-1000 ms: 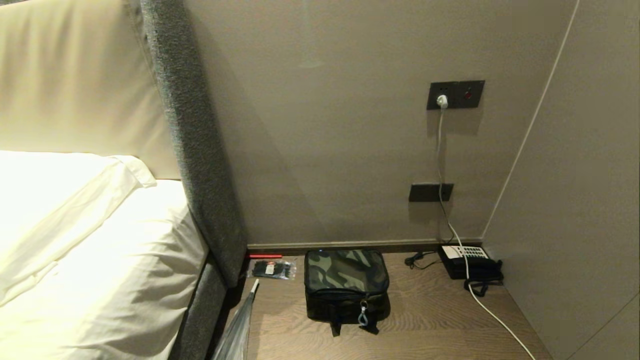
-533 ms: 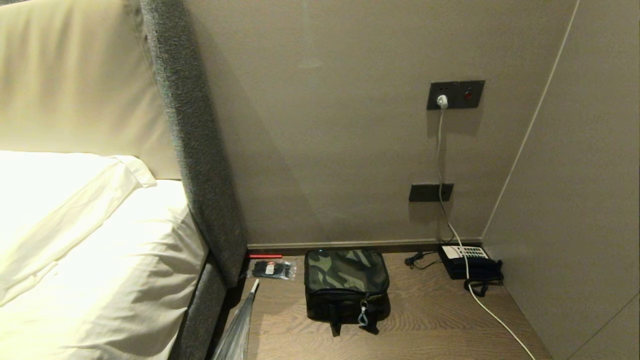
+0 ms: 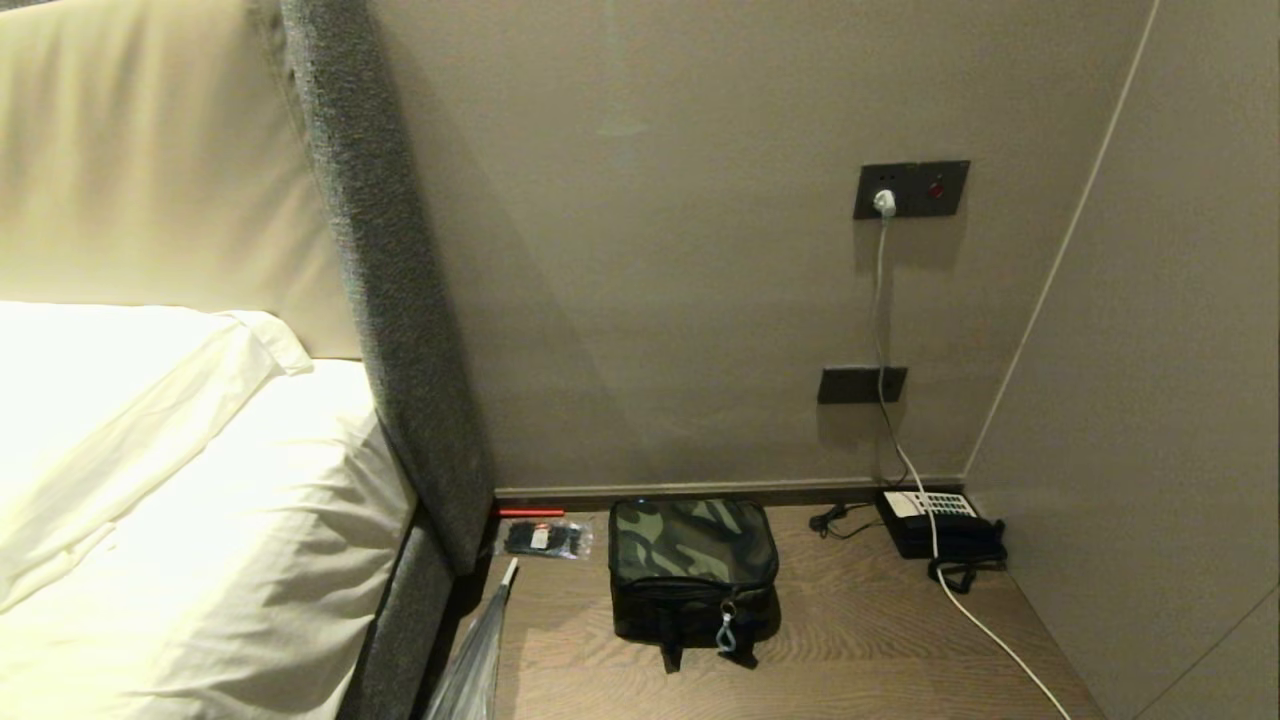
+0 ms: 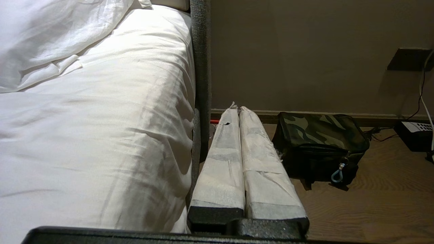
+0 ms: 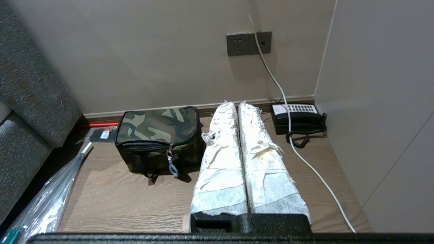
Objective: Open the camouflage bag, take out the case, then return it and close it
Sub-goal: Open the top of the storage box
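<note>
Head view showed no arm at all; both were parked low, out of its frame. Camouflage bag [image 3: 693, 568] sat shut on the wooden floor [image 3: 850, 640], back edge near the wall, light-blue clip [image 3: 727, 633] hanging off the front zip pull. Case not visible, presumably inside the bag. Left gripper [image 4: 239, 110] had jaws pressed together, holding nothing, off to the bed side of the bag and well short of it. Right gripper [image 5: 237, 105] also fully closed and empty, sitting between bag and black telephone [image 5: 298, 117], touching neither.

Judgement: task not started, first step is the zip. Best bet would be to part one gripper's jaws, come in at the clip from the front, pinch it and run it round the lid seam, with the other gripper steadying the soft bag so it doesn't slide back into the wall. Straps splayed on the front could snag.

Floor was wood-grain, boxed in by wall and a side panel. White cable [image 3: 985, 630] ran from the wall socket [image 3: 910, 189] across it. Small clear packet [image 3: 545, 539] and a red pen [image 3: 531, 512] lay beside the bag, a plastic-wrapped umbrella [image 5: 51, 200] at the edge. Bed [image 3: 200, 520] with white sheets and grey headboard panel [image 3: 390, 300] on the left.
</note>
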### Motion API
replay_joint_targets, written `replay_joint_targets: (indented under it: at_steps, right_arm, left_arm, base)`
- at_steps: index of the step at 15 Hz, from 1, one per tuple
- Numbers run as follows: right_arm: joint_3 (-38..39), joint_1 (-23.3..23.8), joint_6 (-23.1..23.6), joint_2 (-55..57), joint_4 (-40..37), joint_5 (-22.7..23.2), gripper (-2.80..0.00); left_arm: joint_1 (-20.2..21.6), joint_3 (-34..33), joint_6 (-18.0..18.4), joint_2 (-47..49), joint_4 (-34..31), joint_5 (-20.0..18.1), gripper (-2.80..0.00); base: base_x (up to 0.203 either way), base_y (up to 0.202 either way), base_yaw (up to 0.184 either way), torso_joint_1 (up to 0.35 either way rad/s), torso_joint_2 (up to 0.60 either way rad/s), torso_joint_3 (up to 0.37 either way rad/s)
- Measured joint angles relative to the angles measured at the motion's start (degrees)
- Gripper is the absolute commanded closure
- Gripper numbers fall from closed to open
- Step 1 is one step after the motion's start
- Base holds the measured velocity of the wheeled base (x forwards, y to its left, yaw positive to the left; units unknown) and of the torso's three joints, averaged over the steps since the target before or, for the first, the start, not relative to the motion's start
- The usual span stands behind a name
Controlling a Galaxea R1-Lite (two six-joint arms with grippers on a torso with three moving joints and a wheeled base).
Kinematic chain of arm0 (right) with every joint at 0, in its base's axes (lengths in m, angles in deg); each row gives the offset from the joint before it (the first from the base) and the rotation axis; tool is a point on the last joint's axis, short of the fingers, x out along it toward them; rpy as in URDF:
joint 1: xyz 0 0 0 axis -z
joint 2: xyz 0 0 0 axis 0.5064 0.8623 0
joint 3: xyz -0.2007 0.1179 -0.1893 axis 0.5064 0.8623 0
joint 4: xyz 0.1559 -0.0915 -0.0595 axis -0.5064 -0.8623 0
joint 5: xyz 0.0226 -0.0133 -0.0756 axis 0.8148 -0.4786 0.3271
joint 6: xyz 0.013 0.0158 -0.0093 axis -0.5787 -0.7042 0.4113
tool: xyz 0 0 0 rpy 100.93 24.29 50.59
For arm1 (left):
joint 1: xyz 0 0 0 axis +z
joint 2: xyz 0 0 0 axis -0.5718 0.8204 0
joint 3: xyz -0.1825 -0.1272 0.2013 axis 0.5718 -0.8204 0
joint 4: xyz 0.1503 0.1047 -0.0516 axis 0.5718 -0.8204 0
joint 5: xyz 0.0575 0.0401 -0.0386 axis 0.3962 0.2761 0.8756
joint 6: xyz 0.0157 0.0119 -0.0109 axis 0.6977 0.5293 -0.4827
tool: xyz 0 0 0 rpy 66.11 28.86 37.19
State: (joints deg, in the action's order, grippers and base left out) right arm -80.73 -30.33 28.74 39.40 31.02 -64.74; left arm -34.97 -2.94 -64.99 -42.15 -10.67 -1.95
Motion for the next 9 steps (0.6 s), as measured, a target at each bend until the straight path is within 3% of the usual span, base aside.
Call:
replay_joint_targets:
  at_steps: [9]
  right_arm:
    - [0.0, 0.0, 0.0, 0.0, 0.0, 0.0, 0.00]
  left_arm:
    - [0.0, 0.0, -0.3, 0.0, 0.0, 0.0, 0.00]
  base:
    - [0.000, 0.000, 0.000, 0.000, 0.00, -0.004]
